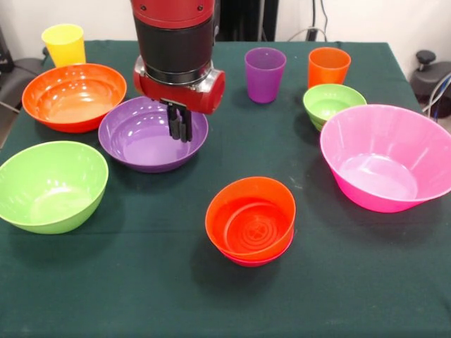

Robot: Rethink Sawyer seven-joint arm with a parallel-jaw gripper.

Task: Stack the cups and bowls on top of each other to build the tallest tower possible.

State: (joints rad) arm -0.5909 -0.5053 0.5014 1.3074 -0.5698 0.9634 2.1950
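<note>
The tool (180,127), its fingers drawn together and holding nothing, hangs over the large purple bowl (153,134). The tower (251,220) — small orange bowl nested in a red-magenta one — stands nearer the camera than that bowl. A good grasp likely pinches one rim wall, lifting straight up.

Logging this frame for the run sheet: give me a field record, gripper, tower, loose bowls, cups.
gripper: gripper shut, empty, over the purple bowl
tower: small orange bowl nested in the red-magenta bowl, near centre
loose bowls: large orange bowl, lime green bowl, pink bowl, small green bowl
cups: yellow cup, purple cup, orange cup, all upright, unstacked
</note>
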